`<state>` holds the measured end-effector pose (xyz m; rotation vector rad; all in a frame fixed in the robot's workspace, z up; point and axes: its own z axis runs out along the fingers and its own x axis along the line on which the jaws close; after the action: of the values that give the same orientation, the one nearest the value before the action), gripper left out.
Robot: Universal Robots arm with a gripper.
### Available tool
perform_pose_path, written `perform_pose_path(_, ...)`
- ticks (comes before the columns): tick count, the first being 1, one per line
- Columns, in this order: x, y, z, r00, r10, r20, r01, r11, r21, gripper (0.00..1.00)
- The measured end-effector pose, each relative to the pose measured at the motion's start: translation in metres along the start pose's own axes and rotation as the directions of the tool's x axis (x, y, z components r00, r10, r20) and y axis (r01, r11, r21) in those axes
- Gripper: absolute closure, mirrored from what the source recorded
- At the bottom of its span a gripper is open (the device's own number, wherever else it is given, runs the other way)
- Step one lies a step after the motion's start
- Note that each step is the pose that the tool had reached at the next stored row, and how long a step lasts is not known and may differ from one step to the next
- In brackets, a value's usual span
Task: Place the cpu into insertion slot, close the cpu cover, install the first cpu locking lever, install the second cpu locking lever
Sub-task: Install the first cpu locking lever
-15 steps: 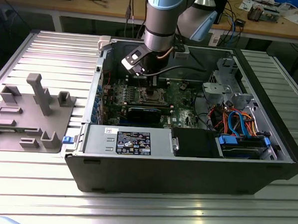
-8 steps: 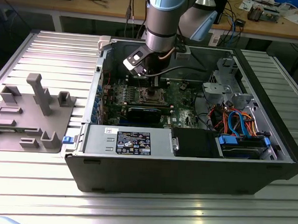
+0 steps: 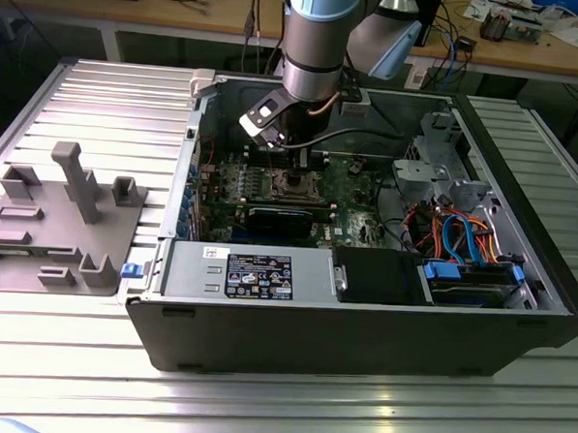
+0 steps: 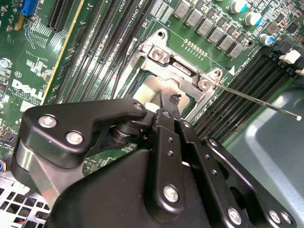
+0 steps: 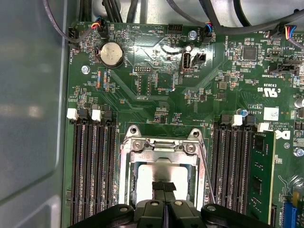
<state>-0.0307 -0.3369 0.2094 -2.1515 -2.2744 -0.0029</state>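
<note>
In the exterior view my gripper (image 3: 297,165) reaches down into the open computer case, just above the insertion slot (image 3: 295,185) on the green motherboard. The first wrist view shows the cpu (image 5: 146,179), its silver top visible through the window of the cpu cover (image 5: 159,148), which lies flat over the socket. My gripper (image 5: 164,188) is shut with nothing between the black fingertips, right over the chip. One thin wire locking lever (image 4: 256,100) sticks out, raised away from the socket; a second one runs along the socket's side (image 5: 205,166).
Black memory slots (image 5: 90,171) flank the socket, with a green memory module (image 5: 261,175) on one side. A coin battery (image 5: 110,52) lies beyond. The case holds a power supply (image 3: 257,273) and cabled drive cage (image 3: 462,240). A grey fixture (image 3: 61,214) stands outside the case.
</note>
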Motion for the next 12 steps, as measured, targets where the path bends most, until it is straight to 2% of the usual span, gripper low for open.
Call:
perform_pose_path(7,0.0001,0.0,-0.0007,1.0,0.0,-0.0002,0.0,1.0,-0.0002,0.89)
perform_pose_path(12,0.0001,-0.0001,-0.013,1.0,0.0,0.0001,0.0,1.0,0.0,0.89)
